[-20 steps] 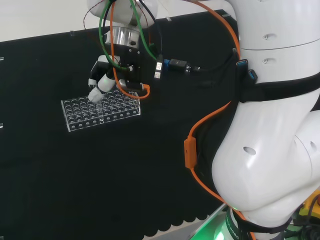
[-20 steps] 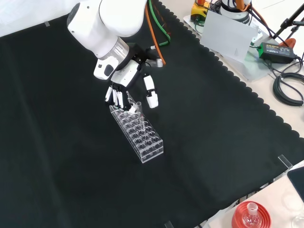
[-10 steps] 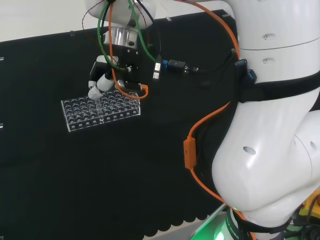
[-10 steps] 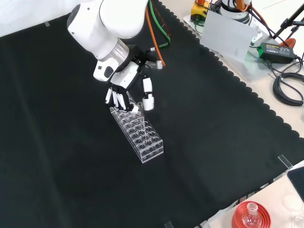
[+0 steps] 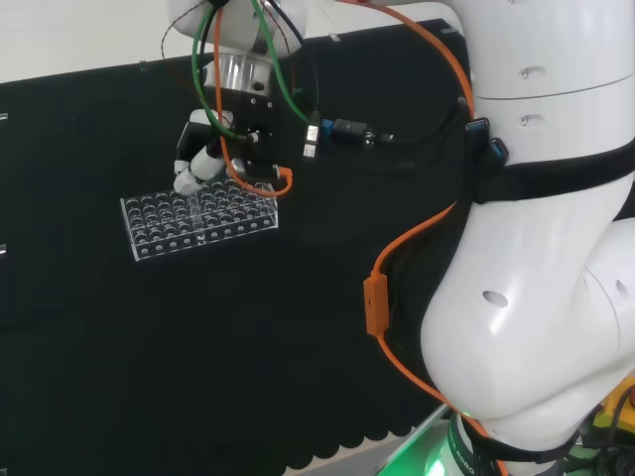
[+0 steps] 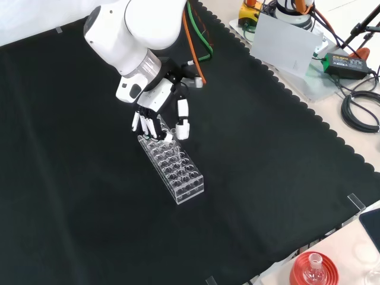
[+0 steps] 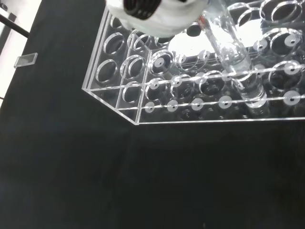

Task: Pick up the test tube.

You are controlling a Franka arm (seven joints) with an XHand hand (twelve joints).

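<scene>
Fingers and thumb hang down around the test tube in the clear rack, closing in, but I cannot tell whether they grip it yet. The tube stands upright in a hole in the rack's edge row, about midway along. To do it well, the hand should pinch above the rack top and lift straight up, so the tube clears its hole without dragging the rack across the black cloth.

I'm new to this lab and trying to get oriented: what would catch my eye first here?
The big white arm reaching over the black cloth, its hand lowered onto the far half of a clear rack near the cloth's middle in the front view. The wrist view shows a test tube standing in that rack.
</scene>
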